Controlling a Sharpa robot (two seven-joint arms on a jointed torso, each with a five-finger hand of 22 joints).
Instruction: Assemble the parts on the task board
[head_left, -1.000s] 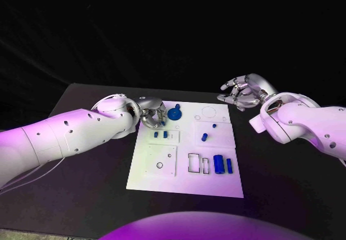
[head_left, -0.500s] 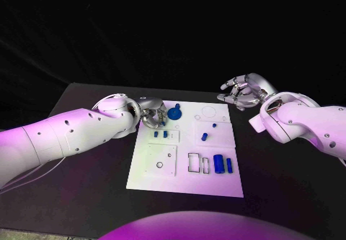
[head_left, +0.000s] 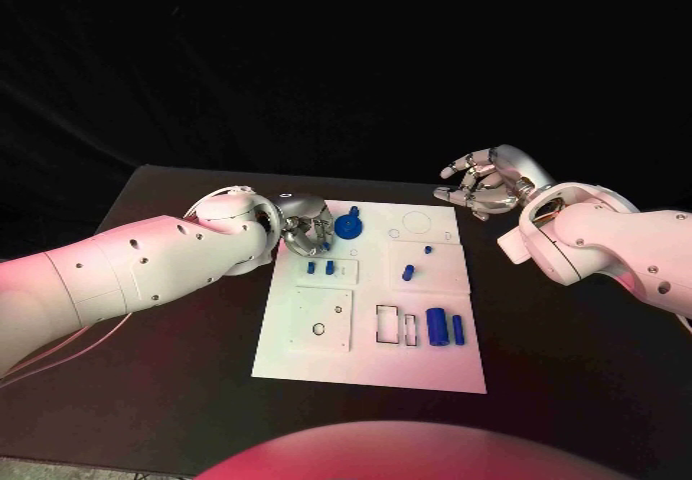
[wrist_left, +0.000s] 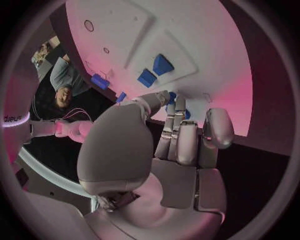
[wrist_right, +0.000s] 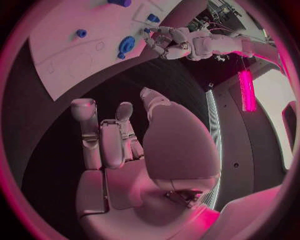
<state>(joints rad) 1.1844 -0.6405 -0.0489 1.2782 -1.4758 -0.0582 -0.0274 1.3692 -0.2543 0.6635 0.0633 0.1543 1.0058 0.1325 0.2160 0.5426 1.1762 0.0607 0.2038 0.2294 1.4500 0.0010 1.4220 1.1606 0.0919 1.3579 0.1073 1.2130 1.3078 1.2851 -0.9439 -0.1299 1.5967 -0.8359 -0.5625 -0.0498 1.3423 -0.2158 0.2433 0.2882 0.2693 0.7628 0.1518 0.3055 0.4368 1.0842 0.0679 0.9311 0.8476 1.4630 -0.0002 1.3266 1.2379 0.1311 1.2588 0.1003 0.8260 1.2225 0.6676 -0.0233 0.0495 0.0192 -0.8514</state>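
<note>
the left hand (head_left: 303, 232) sits over the far left corner of the task board (head_left: 325, 365), its fingers curled in beside the round blue gear (head_left: 351, 230). in the left wrist view the fingertips (wrist_left: 170, 100) reach a small blue piece on the board, but whether they pinch it or only touch it i cannot tell.

just nearer than that hand, two short blue pegs (head_left: 320, 268) stand in a small raised panel at the board's left side. below them a square panel (head_left: 323, 320) with a ring mark and a small hole carries no blue part, so that spot looks undone.

toward the board's middle, a small blue piece (head_left: 408, 272) lies loose, with a tiny blue dot (head_left: 427, 251) just beyond it. near the right edge, two blue cylinders (head_left: 446, 328) lie side by side next to outlined rectangular slots (head_left: 389, 325) that look unfilled. the far right corner shows a circle outline (head_left: 418, 221) with nothing in it.

the right hand (head_left: 488, 183) hovers off the board's far right corner, well apart from every part, fingers loosely curled and holding nothing.

by my reading the job is early to midway: gear and pegs seem placed, while the cylinders, the loose piece and several recesses remain.
</note>
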